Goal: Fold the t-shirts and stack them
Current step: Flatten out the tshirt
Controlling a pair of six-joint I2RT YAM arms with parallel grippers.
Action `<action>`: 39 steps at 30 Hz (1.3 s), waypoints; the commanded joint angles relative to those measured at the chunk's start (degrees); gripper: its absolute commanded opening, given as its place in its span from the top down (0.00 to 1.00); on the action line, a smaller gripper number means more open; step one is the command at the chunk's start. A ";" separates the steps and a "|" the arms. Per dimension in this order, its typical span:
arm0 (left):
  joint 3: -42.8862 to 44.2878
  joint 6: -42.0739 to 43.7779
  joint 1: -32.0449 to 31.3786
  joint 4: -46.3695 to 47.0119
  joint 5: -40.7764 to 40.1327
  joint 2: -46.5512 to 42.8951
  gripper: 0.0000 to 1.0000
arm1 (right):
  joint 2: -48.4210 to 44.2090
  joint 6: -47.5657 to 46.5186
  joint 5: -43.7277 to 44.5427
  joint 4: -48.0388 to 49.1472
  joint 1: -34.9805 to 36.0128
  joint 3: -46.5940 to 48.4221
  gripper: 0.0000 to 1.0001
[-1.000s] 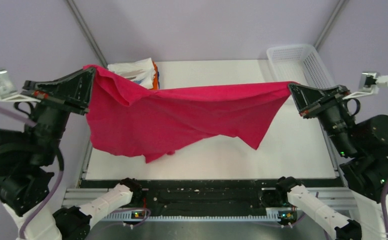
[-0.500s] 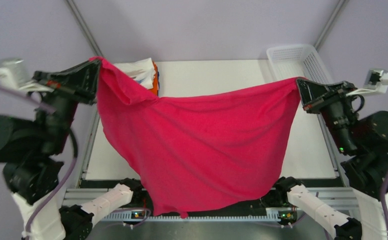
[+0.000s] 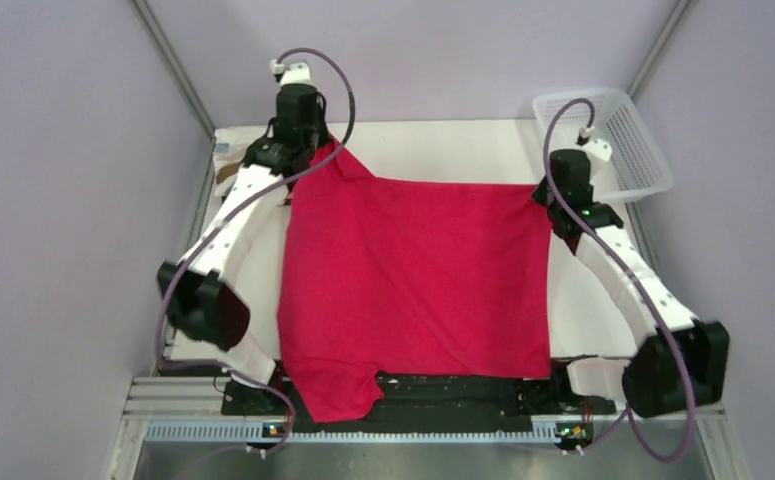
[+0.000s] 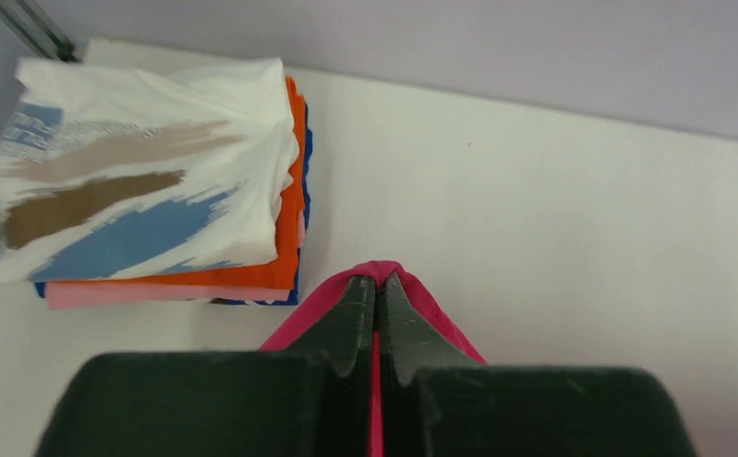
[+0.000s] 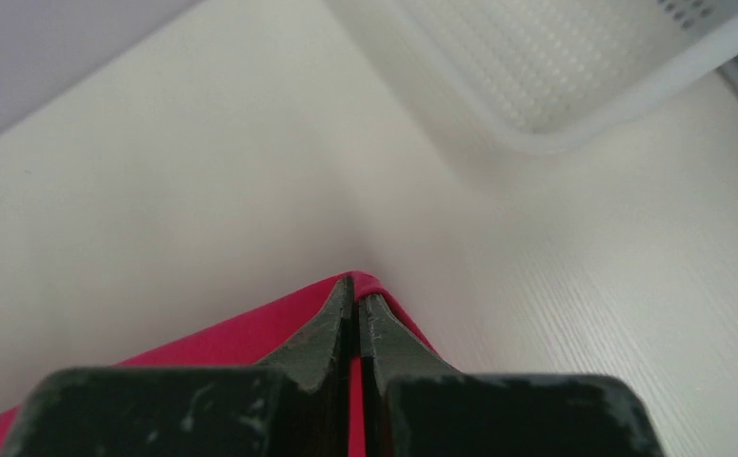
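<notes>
Left arm [image 3: 228, 220]: white tubular links between bulky black rounded joint housings; thin lilac-grey cable [image 3: 347, 90] arching off a small white wrist fitting [image 3: 293, 70]. Right arm [image 3: 623, 272]: same build and cable, one green indicator light [image 3: 585, 210]. Left gripper [image 4: 376, 281]: matte black wedge-shaped fingers [image 4: 355, 314] tapering to points. Right gripper [image 5: 357, 286]: alike, block faces scuffed pale.

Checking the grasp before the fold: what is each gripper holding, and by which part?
Both hold the magenta-red t-shirt: the left gripper pinches its far left corner, the right gripper its far right corner.
</notes>
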 commanded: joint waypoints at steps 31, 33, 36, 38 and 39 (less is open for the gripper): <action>0.13 -21.83 2.55 9.22 23.40 23.97 0.01 | 23.47 0.67 -23.61 20.65 1.87 0.41 0.04; 1.82 -22.11 2.55 8.51 23.58 26.44 0.01 | 24.56 1.07 -23.27 20.58 1.87 1.09 0.04; 3.85 -22.70 2.56 8.36 23.93 29.04 0.01 | 25.77 1.51 -22.29 21.70 1.93 1.09 0.04; 5.52 -22.96 2.64 7.78 24.36 30.79 0.01 | 26.66 1.47 -22.24 21.33 1.82 1.63 0.04; 6.44 -23.13 2.68 7.46 24.54 31.56 0.01 | 27.06 1.37 -22.24 21.18 1.81 1.90 0.04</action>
